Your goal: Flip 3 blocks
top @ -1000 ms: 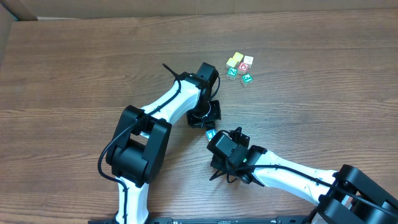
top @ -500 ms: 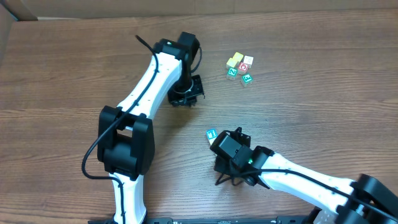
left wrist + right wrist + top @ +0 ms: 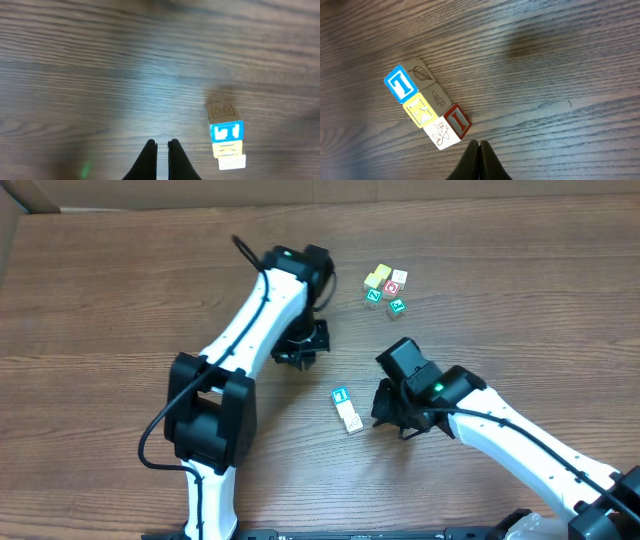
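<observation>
**Three blocks touching in a row, both hands shut and empty**

Overhead: the blue block (image 3: pixel 339 395), yellow block (image 3: pixel 346 409) and cream block (image 3: pixel 352 423) are lying in one touching row on the tabletop (image 3: pixel 120 300), between the two arms. The left hand (image 3: pixel 300 352) is hovering apart from them, while the right hand (image 3: pixel 390 408) is sitting just beside the row. The spare cubes (image 3: pixel 385 290) are lying well apart, and their green and red marks are too small to read.

Left wrist: the left hand (image 3: pixel 161 150) is showing its fingers pressed together with nothing between them. The row is lying ahead and off to one side. The print on the blue block (image 3: pixel 226 131) is blurring out, so I cannot read it.

Right wrist: the right hand (image 3: pixel 479 155) is likewise pinched shut and gripping nothing, with its tips near the cream block (image 3: pixel 440 136). The blue block (image 3: pixel 401 84) is showing a "T" on top and a leaf drawing on its side. The yellow block (image 3: pixel 421 111) is showing what looks like a "K", with a "4" on its side. The cream block is carrying a red "I" on its side.

The main risk is coming from the blocks touching. A hand nudging one over is likely to be dragging its neighbour along, skewing the row or rolling the wrong cube. Jaws closing along the row could be taking two at once. With both hands working this close together, they could also be colliding.
</observation>
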`<state>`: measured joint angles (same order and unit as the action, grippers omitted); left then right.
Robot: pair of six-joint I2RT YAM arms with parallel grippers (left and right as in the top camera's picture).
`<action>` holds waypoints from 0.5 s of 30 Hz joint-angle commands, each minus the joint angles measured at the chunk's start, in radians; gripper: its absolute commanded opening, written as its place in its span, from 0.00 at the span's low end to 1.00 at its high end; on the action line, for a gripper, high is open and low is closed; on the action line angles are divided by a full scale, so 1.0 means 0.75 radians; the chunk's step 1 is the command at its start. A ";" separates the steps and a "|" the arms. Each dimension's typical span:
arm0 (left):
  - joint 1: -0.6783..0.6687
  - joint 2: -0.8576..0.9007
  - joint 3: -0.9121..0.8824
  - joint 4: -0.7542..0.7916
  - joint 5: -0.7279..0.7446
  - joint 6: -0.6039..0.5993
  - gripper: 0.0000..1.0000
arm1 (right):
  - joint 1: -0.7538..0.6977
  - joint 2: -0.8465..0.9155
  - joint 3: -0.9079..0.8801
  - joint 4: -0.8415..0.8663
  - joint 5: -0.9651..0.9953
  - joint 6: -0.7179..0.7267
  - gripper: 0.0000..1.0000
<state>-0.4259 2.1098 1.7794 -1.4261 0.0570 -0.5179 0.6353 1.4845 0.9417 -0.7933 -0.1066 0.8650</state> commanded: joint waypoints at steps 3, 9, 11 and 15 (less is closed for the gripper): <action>-0.056 -0.018 -0.167 0.108 -0.050 -0.064 0.04 | 0.015 0.076 0.019 0.009 -0.040 -0.043 0.04; -0.032 -0.018 -0.298 0.220 -0.040 -0.098 0.04 | 0.027 0.173 0.017 0.083 -0.036 -0.043 0.04; -0.024 -0.018 -0.302 0.222 -0.035 -0.098 0.04 | 0.032 0.198 0.017 0.125 -0.035 -0.043 0.04; -0.027 -0.018 -0.302 0.249 0.040 -0.098 0.04 | 0.051 0.239 0.017 0.174 -0.036 -0.042 0.04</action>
<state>-0.4450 2.1098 1.5562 -1.2507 0.0517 -0.5716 0.6571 1.6447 0.9417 -0.6746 -0.1303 0.8371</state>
